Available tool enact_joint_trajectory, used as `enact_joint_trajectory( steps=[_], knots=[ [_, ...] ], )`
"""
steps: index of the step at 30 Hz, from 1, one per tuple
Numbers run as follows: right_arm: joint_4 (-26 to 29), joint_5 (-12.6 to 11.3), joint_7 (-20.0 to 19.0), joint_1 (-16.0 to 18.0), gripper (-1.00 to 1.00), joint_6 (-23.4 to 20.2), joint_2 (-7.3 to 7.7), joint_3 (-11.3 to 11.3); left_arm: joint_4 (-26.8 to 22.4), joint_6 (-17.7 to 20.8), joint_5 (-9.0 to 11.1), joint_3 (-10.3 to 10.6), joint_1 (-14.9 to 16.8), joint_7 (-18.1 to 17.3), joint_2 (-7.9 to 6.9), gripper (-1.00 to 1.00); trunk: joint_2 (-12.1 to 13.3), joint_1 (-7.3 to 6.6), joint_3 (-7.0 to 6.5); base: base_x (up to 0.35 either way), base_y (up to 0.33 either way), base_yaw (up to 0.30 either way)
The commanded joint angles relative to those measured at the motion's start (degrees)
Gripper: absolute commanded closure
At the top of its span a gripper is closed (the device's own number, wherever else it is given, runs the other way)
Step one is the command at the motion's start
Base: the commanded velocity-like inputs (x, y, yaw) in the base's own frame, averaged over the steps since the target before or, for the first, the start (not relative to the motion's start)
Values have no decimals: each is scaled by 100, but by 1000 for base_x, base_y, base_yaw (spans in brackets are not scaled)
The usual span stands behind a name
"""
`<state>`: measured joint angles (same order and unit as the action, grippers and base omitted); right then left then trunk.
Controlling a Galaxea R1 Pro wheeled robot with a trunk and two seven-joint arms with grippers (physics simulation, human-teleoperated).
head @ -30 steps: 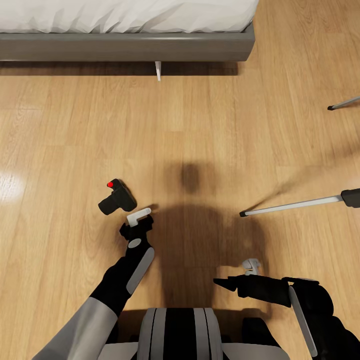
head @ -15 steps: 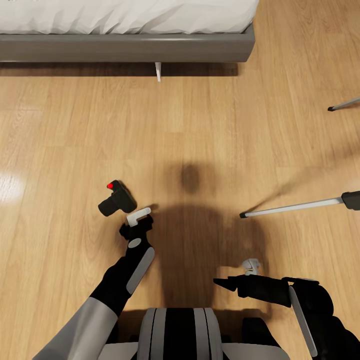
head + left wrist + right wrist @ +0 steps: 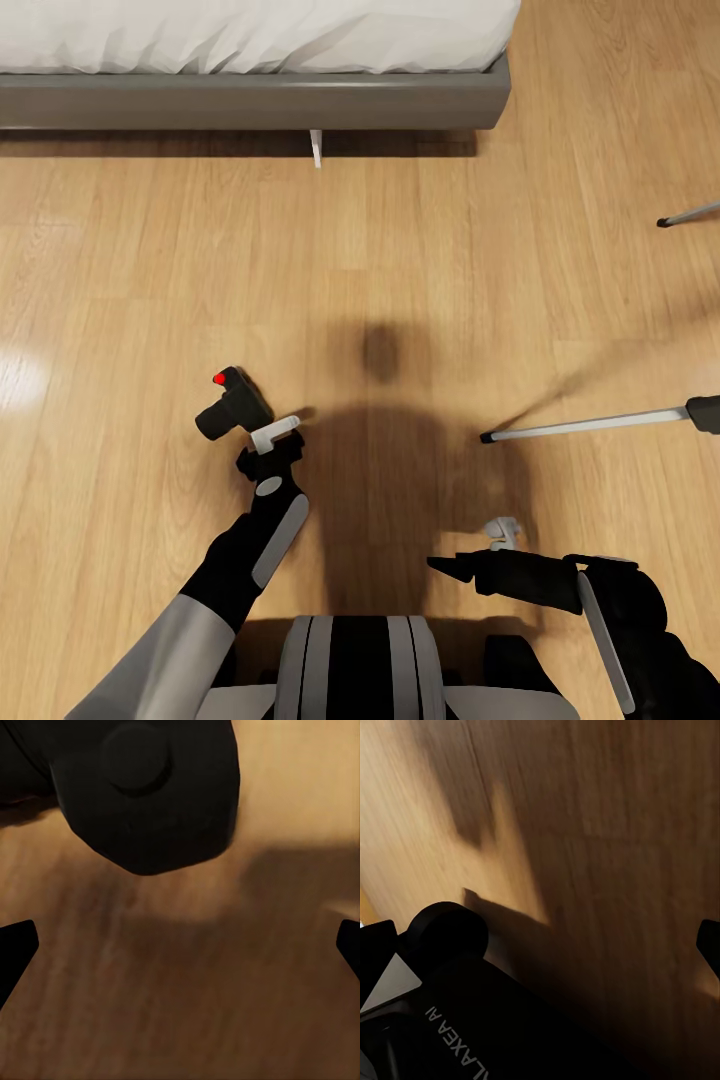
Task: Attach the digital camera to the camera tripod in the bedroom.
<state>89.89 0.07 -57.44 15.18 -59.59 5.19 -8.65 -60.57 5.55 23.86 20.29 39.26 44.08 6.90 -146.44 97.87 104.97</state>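
Note:
The digital camera [image 3: 232, 405] lies on the wood floor, matte black, with its red button on top and its lens barrel pointing left. My left gripper [image 3: 270, 438] hangs just right of it and nearer to me, open; in the left wrist view the black camera body [image 3: 142, 787] sits just beyond the open gripper [image 3: 180, 945], with bare floor between the fingers. Of the camera tripod, a silver leg [image 3: 590, 426] and a second leg tip [image 3: 688, 214] reach in from the right. My right gripper [image 3: 500, 530] is low at the right, open and holding nothing.
The grey-framed bed [image 3: 250, 100] with white bedding spans the far side, with one small white leg [image 3: 316, 145] beneath it. Light wood floor [image 3: 400, 260] lies between bed and robot. The right wrist view shows my own dark base [image 3: 472, 1020] over the floor.
The whole picture has slid slightly downward, so the view moved. The digital camera now sits closer to my left gripper. Both arms hold their pose.

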Motion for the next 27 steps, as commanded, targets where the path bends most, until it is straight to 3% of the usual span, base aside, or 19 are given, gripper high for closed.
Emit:
enact_joint_trajectory(
  steps=[1, 27],
  knots=[
    [2, 2, -21, 3, -100, -41, 0, -5, -8, 34, 14, 12, 3, 37, -3, -100, -1, -1, 3, 3, 0, 0],
    [2, 2, -21, 3, -100, -41, 0, -5, 18, 34, 13, 6, 3, 39, -14, -100, -1, -1, 3, 68, 0, 0]
  ],
)
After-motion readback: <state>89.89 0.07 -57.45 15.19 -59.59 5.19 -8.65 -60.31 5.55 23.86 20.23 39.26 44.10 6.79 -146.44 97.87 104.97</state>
